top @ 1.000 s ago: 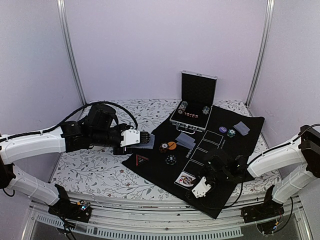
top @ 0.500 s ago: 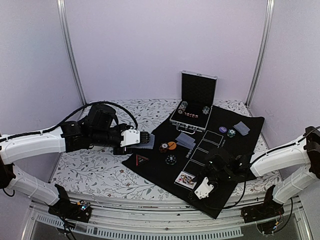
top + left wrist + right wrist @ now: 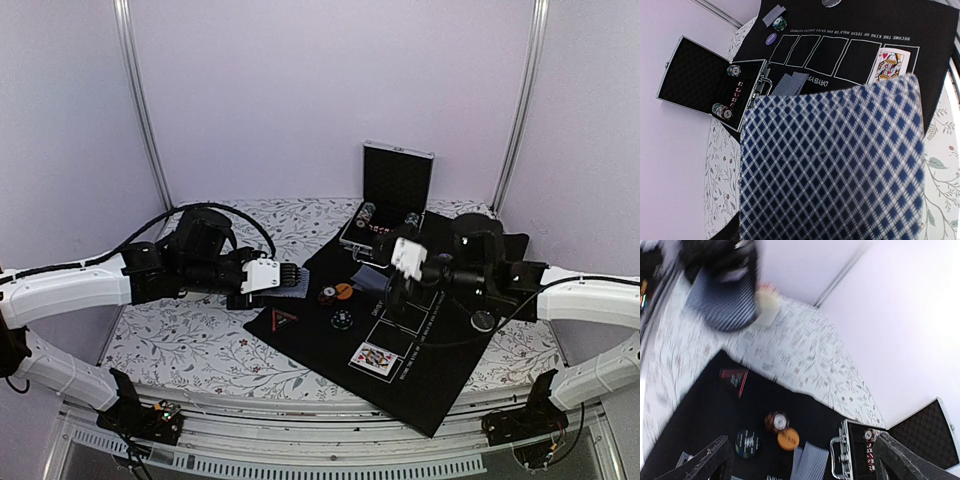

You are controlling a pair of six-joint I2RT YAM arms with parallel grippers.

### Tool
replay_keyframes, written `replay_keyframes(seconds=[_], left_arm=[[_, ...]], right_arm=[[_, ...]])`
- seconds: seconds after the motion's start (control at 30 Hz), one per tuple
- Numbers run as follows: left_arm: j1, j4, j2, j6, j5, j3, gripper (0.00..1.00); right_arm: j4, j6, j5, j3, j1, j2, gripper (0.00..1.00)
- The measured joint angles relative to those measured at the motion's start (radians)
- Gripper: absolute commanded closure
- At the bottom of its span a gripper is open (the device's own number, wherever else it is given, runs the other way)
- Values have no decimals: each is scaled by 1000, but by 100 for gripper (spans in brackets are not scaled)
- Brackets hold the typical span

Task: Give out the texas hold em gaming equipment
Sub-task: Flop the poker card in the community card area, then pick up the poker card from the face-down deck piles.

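My left pincer (image 3: pixel 288 282) grips the blue-checked deck (image 3: pixel 830 165) at the left. The queen (image 3: pixel 372 357) lies face-up near me, with the orange disc (image 3: pixel 343 291) and black disc (image 3: pixel 341 319) beyond.

Lab booth: white panels (image 3: pixel 330 80), metal posts (image 3: pixel 141 100)

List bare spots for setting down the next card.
Free: outlined boxes beyond the face-up card; near corner of the mat; floral cloth at front left. Crowded: around the orange button, chips and face-down cards near the case.
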Motion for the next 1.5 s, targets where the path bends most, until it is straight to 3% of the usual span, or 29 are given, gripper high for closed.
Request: replay_keyframes(seconds=[0.13,0.27,0.33,0.47,0.93,1.23,1.5], left_arm=[[0,0,0,0,0,0,51],[0,0,0,0,0,0,51],[0,0,0,0,0,0,51],[0,0,0,0,0,0,51],[0,0,0,0,-1,0,51],[0,1,0,0,-2,0,51],[-1,-3,0,0,-6,-2,51]], right_arm=[[71,467,-77,189,-54,36,1],[92,859,-196,345,-51,177,1],[76,1005,-254,380,-50,250,5],[20,1178,-327,404,-46,348,4],[-68,1310,-470,525,18,528,9],[-150,1292,-478,546,23,559,29],[-200,1271,-457,550,23,551,38]])
